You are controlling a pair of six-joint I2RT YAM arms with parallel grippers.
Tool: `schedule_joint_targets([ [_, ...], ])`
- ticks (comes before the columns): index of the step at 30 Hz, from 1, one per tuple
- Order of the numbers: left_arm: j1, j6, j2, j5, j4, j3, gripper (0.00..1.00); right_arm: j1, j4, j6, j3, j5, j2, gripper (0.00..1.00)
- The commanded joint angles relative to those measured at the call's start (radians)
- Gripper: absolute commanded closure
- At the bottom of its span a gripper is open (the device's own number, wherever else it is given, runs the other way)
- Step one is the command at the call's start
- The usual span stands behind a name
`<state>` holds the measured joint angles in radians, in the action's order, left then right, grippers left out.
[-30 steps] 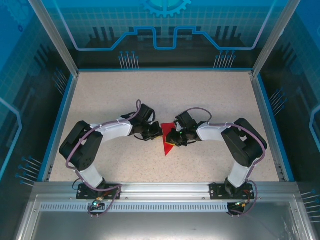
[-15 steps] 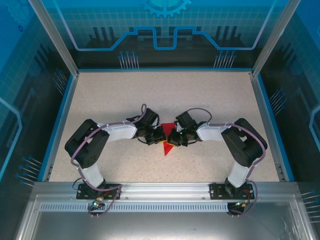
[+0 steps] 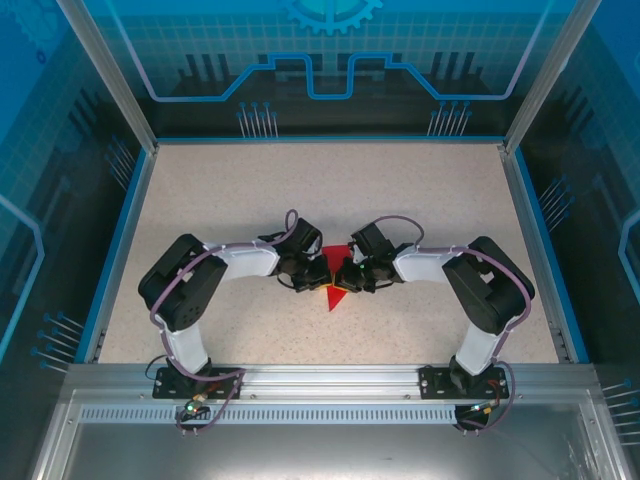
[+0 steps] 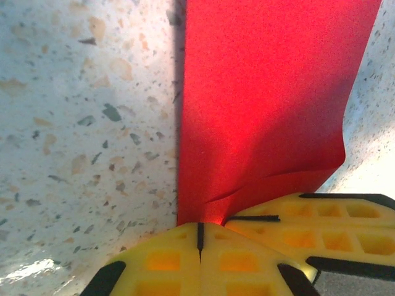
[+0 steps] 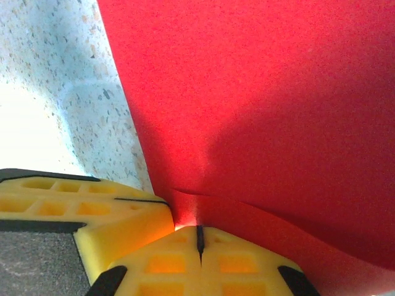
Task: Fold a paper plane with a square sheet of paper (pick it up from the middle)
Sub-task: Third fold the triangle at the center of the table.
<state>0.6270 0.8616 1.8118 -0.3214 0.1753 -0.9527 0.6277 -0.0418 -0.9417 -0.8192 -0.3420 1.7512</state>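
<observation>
Both pincers are clenching on the folded red paper point(image 3: 332, 297) at frame centre. The left pincer point(image 4: 199, 237) is pinching its edge from the left and the right pincer point(image 5: 199, 237) from the right, just beside each other. The paper's tip is pointing down-frame over the speckled worktop point(image 3: 250, 190). Since a second ago, the left pincer has been moving in, covering more red.

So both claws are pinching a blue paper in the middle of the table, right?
Not blue: the paper is bright red, plain in the left wrist view. The rest holds: left gripper and right gripper are both shut on it.
</observation>
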Motion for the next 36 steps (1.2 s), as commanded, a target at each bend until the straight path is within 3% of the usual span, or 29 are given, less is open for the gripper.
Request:
schedule_joint_targets([
  [1, 0.015, -0.031, 0.036, 0.070, 0.082, -0.023, 1.00, -0.005, 0.001, 0.060, 0.026, -0.020, -0.037, 0.99],
  [13, 0.056, -0.058, 0.067, 0.189, 0.218, -0.074, 1.00, -0.046, -0.022, 0.248, 0.117, -0.005, -0.196, 0.99],
  [28, 0.087, -0.061, 0.083, 0.266, 0.302, -0.105, 1.00, -0.016, 0.002, 0.262, 0.069, -0.027, -0.091, 0.99],
  [36, 0.089, -0.064, 0.093, 0.289, 0.336, -0.116, 1.00, -0.053, 0.003, 0.264, 0.089, 0.005, -0.054, 1.00],
])
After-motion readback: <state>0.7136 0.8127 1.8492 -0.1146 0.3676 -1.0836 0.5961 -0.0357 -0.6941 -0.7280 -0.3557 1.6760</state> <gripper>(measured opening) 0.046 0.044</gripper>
